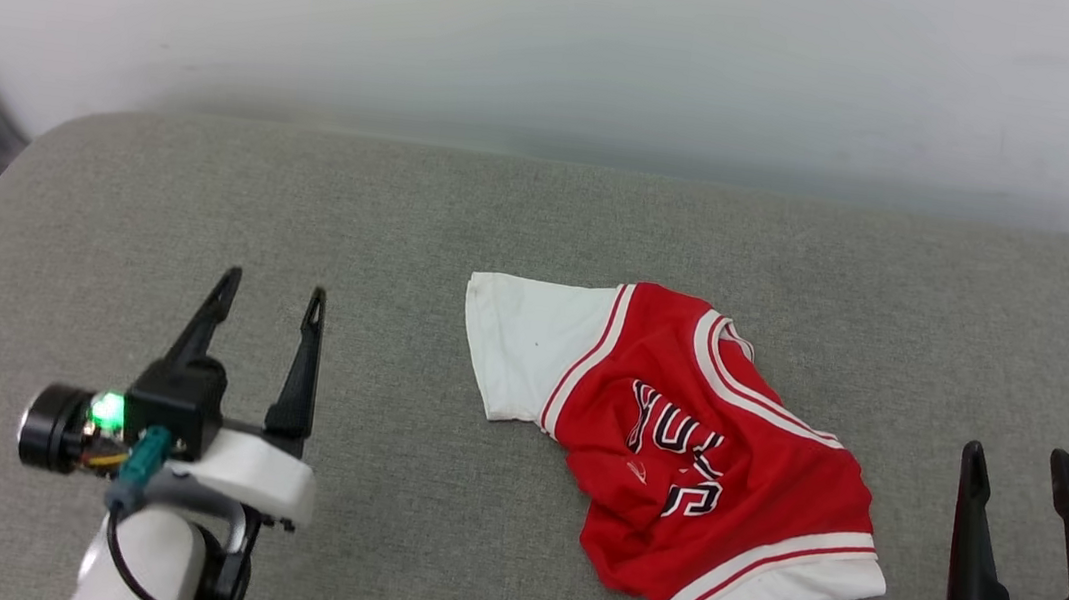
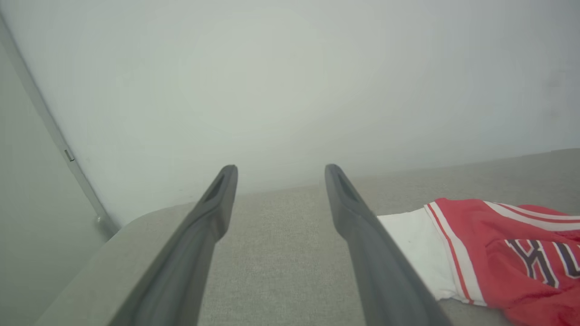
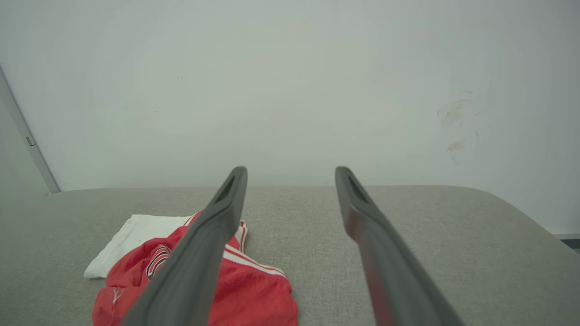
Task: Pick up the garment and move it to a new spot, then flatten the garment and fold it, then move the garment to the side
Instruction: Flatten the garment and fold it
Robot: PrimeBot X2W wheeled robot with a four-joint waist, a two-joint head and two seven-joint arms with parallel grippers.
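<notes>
L gripper (image 1: pixel 275 285) 8 o'clock, R gripper (image 1: pixel 1018 453) 4 o'clock, both released; garment (image 1: pixel 674 397) crumpled ctr; all steps pending.

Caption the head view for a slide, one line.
Crumpled red jersey lies on the grey fabric surface between the open left gripper and open right gripper, neither touching it.

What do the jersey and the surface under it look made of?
The jersey looks like a thin, smooth synthetic knit with a slight sheen, lying in soft crumpled folds. The surface looks like matte grey woven upholstery fabric, with a fine visible weave and rounded, padded-looking corners. What lies beneath it cannot be told.
</notes>
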